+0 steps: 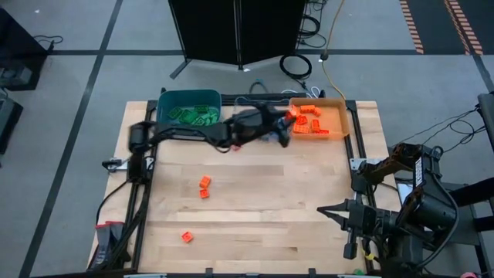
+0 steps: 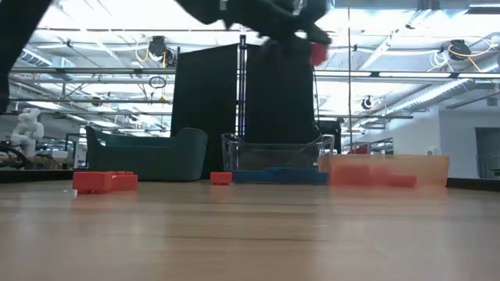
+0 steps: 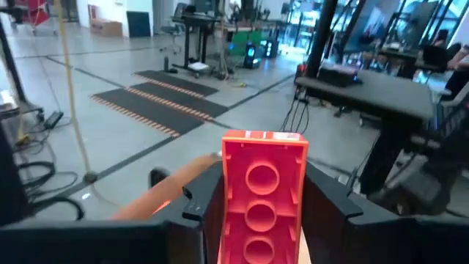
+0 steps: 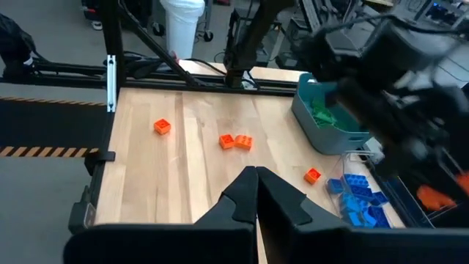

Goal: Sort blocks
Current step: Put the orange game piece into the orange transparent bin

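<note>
A: Status of left gripper (image 3: 262,213)?
B: Clamped on one orange-red block (image 3: 262,192), raised above the table, just beside the orange bin (image 1: 340,116).
A: Right gripper (image 4: 256,180)?
B: Fingers closed, empty, parked at the table edge. Loose orange-red blocks (image 1: 204,186) lie well apart from both.

Grey tiled floor (image 1: 77,46), black partition panel (image 2: 234,94) behind table, ceiling pipes (bright lights).
</note>
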Robot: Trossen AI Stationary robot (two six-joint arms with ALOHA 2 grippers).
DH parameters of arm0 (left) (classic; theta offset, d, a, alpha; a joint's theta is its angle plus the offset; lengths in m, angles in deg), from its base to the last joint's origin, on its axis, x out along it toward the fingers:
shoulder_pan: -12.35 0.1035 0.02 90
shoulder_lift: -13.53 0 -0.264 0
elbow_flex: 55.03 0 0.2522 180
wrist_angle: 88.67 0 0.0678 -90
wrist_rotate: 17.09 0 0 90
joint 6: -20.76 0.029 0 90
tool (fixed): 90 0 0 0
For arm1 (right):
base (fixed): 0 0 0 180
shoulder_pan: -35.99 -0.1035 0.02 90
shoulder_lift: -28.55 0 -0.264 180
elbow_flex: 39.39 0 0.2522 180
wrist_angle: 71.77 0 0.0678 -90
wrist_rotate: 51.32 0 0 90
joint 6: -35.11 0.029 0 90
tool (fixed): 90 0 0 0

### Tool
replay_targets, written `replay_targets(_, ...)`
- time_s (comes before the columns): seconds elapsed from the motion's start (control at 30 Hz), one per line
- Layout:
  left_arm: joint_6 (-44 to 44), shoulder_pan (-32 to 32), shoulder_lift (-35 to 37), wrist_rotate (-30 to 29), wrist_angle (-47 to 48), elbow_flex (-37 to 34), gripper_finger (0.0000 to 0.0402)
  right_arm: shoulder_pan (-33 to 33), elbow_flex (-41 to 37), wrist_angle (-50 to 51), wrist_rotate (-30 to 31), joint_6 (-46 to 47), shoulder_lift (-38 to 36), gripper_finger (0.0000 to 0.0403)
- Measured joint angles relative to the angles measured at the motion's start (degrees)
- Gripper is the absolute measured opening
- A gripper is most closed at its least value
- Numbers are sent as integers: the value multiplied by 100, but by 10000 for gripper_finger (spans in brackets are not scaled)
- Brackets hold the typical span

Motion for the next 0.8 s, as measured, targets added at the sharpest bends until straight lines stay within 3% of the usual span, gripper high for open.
replay_targets(0.23,-12,135,-1571,-7,670,2152,132,0,2,-36,-80,106,0,0)
replay_targets(0.4,-36,258,-2452,-163,658,3223,132,-2,1,-124,-83,113,0,0)
replay_targets(0.6,-869,423,-3301,-358,656,4085,132,-2,1,-131,-81,77,0,0)
replay_targets(0.8,-2130,502,-3724,-616,636,4382,132,-1,0,-72,-80,48,0,0)
